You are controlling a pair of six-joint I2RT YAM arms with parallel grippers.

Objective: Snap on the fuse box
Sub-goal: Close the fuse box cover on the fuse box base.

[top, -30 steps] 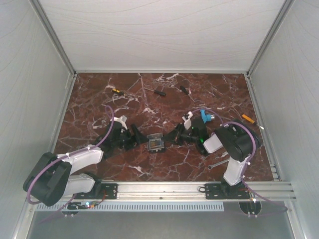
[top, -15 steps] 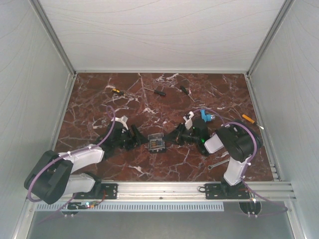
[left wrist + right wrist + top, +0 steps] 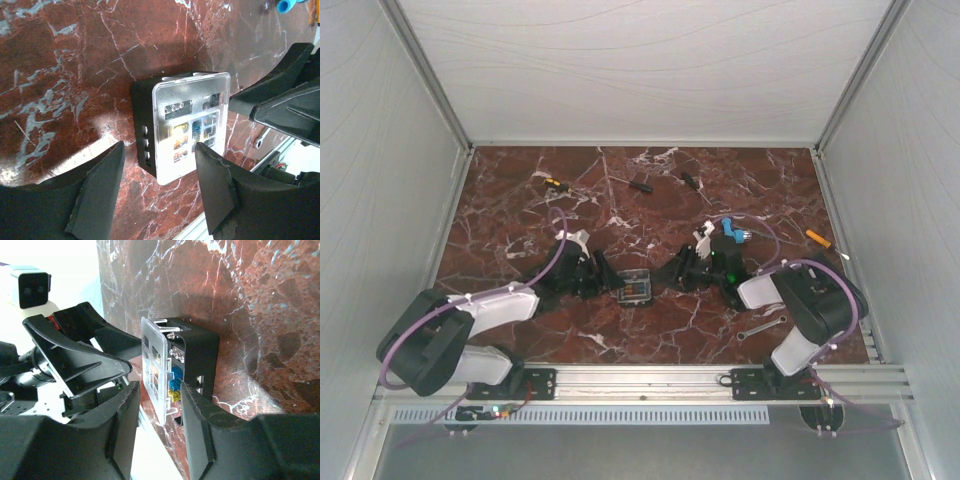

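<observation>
Clear lid (image 3: 152, 370) sits tilted on the fuse box (image 3: 142, 125); left fingers (image 3: 95, 200) and right fingers (image 3: 200, 430), both only partly open, could skew it by pressing unevenly.

Red marble table (image 3: 650, 225) carries the fuse box (image 3: 634, 287), screwdrivers (image 3: 640, 184), wrench (image 3: 760, 328) and blue piece (image 3: 731, 233).

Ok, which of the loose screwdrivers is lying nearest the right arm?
The orange one, alone out on the right; the other three lie in a row along the far side.
</observation>
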